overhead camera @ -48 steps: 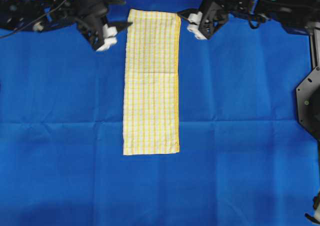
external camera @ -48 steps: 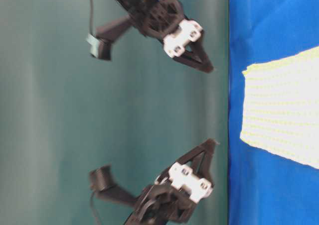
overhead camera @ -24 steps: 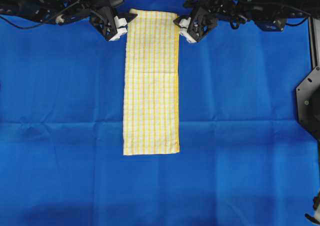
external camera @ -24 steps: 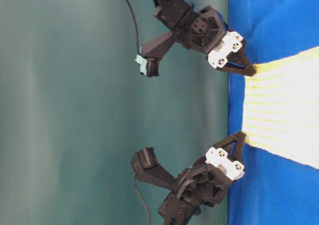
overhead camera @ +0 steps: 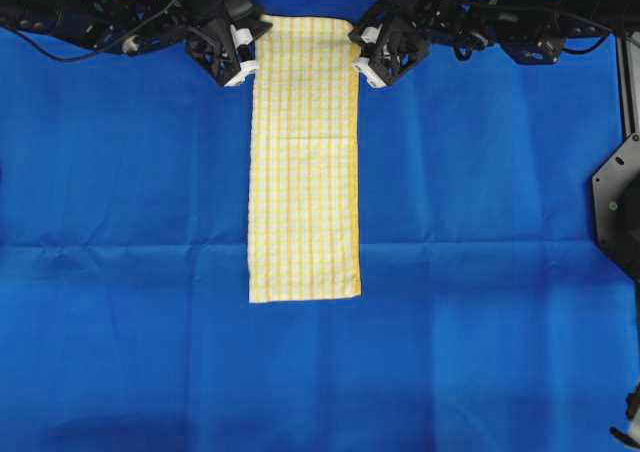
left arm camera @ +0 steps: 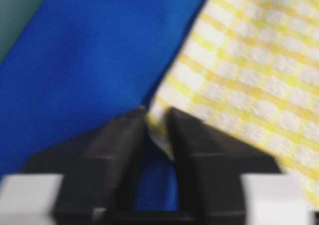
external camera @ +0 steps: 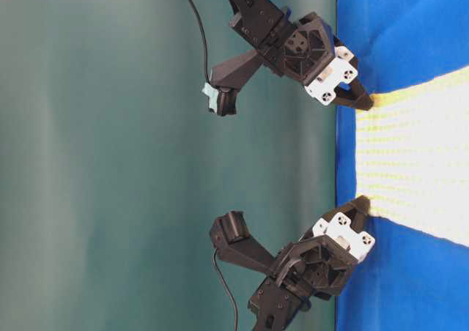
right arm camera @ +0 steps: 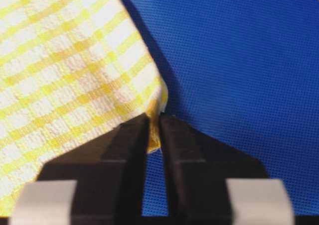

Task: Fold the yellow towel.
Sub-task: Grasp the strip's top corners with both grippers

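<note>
Yellow towel [overhead camera: 304,162] is laid flat as a long strip down the upper middle of the blue table cloth [overhead camera: 120,272]. Its top left corner is pinched by the clenched left gripper [overhead camera: 248,56], its top right corner by the clenched right gripper [overhead camera: 358,56]. Both arms are stretched inward from the frame's upper corners, fingers angled low.

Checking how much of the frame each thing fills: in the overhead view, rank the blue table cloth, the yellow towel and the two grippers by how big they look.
1. Blue table cloth
2. Yellow towel
3. Left gripper and right gripper: they look alike, so no ranking between them.
</note>
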Robot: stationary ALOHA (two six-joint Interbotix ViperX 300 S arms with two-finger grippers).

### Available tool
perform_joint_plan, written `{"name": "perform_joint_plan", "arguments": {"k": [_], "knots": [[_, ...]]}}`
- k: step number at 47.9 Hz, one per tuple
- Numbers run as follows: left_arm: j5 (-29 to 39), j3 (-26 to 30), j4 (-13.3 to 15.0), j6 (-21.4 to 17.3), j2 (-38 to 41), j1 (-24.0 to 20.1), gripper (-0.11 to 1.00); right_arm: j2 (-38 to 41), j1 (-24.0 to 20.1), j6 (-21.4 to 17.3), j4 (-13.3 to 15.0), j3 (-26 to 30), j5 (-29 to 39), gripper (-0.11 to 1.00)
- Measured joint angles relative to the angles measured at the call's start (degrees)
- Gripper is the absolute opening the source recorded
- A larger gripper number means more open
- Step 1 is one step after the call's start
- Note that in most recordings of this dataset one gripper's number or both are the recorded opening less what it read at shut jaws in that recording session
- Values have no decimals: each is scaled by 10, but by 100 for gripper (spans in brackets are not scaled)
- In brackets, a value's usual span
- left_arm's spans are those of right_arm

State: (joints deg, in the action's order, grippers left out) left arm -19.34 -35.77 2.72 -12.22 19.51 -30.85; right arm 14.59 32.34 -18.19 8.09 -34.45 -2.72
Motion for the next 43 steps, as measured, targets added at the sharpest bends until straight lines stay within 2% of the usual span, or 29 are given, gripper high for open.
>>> {"name": "perform_joint_plan", "arguments": {"k": [20, 31, 43], "knots": [[11, 9, 0, -8, 0, 2, 4, -1, -3, 0, -1, 0, 0, 5], [47, 13, 0, -8, -32, 2, 4, -29, -3, 0, -1, -1, 4, 5], [51, 12, 0, -8, -47, 4, 4, -35, -2, 1, -1, 0, 5, 5]]}}
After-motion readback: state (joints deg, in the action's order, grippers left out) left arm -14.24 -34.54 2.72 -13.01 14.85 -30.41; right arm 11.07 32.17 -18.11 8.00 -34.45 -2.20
